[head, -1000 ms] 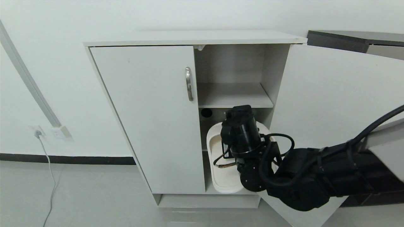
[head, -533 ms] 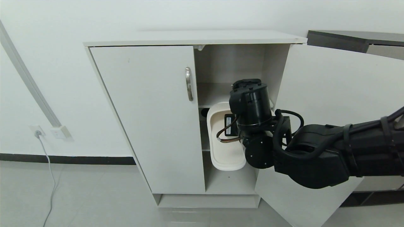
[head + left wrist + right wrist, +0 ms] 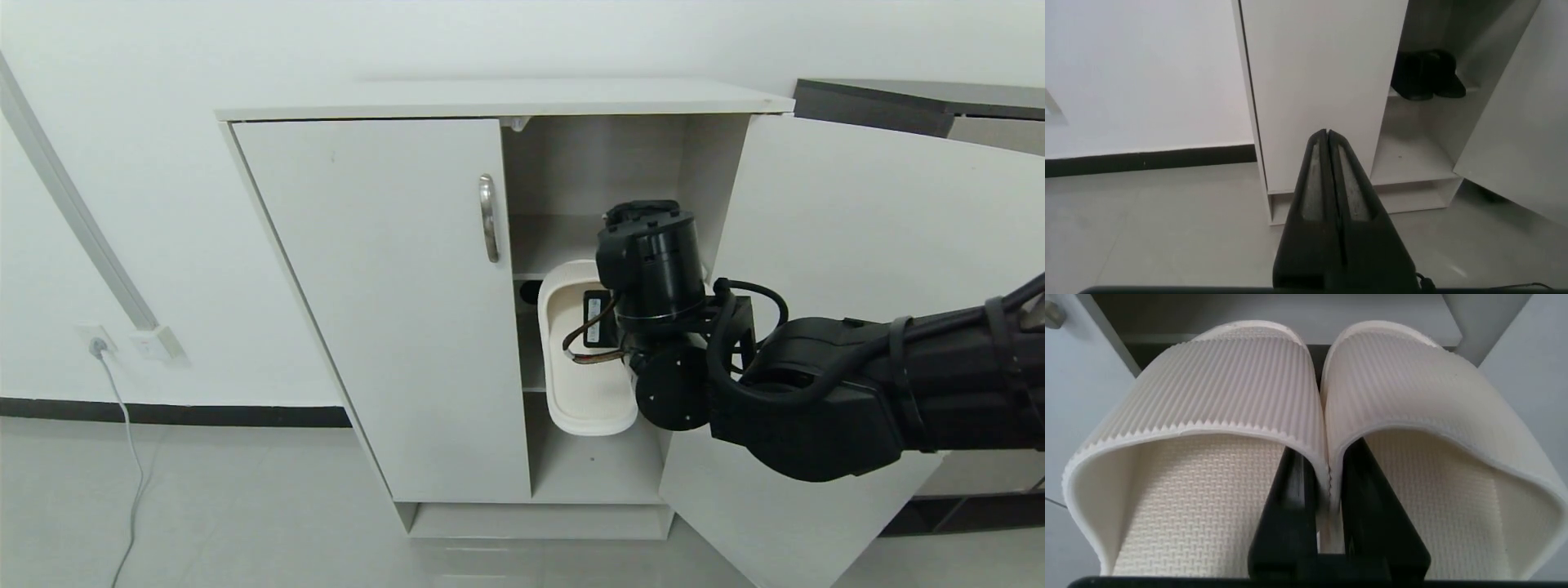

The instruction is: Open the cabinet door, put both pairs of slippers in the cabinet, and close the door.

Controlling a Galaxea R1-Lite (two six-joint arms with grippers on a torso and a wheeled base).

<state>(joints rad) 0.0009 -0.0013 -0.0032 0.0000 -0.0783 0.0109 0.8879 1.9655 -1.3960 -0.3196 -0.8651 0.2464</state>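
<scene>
Cabinet: the white cabinet (image 3: 506,98) stands against the wall on the pale floor (image 3: 204,506), split into two halves.
Right door: the right door (image 3: 857,245) is swung wide open, so the shelves of that half are on show.
Left door: the left door (image 3: 384,310) is closed, with its metal handle (image 3: 488,218) upright near the inner edge.
White slippers: the white slippers (image 3: 584,384) are up off the floor at the open half, side by side, toes toward the upper shelf (image 3: 600,245) and heels hanging lower. They rest on no shelf that I can see, and I cannot tell how far inside they are.
Right hand: the right hand (image 3: 1323,482) has its fingers in the gap between the two slippers, clamped on their inner side walls and carrying the pair.
Black slippers: the black slippers (image 3: 1427,73) sit as a pair on a shelf inside the open half, above the bottom compartment.
Left hand: the left hand (image 3: 1327,175) has its two fingers pressed flat together with nothing between them. It hangs over the floor, out in front of the closed door and well apart from the cabinet.
Wall: a socket (image 3: 98,345) with a cable plugged in sits low on the wall, left of the cabinet.
</scene>
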